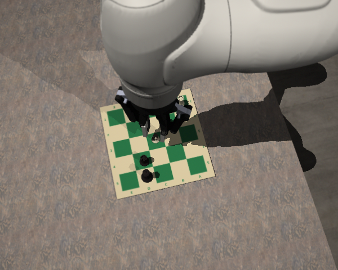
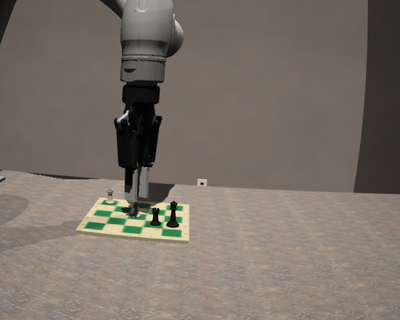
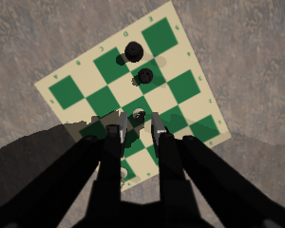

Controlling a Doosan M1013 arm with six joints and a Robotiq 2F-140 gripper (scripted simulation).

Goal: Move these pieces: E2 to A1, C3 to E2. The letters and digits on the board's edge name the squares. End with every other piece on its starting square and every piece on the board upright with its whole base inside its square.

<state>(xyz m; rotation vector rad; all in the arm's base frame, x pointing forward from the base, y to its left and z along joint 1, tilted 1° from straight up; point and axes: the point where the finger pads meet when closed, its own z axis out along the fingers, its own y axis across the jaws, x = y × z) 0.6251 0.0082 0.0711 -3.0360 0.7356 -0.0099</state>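
Note:
The green and cream chessboard (image 1: pixel 166 190) (image 2: pixel 135 238) (image 3: pixel 66 90) lies on the table. A small pale piece (image 1: pixel 155 140) (image 2: pixel 135 211) (image 3: pixel 139 114) stands upright on C3, in the arm's shadow. My gripper (image 1: pixel 154 135) (image 2: pixel 137 198) (image 3: pixel 139 122) hangs straight over it with the fingers a little apart. The fingertips end just above the piece's top and do not touch it. A white piece (image 1: pixel 181 100) (image 2: pixel 110 196) stands on A1. Square E2 (image 1: pixel 118 132) is bare.
A black rook (image 1: pixel 143 160) (image 2: pixel 155 217) (image 3: pixel 144 75) stands on D4 and a taller black piece (image 1: pixel 146 176) (image 2: pixel 173 215) (image 3: pixel 133 51) on D5, close to C3. The table's right edge (image 1: pixel 297 162) runs past the board.

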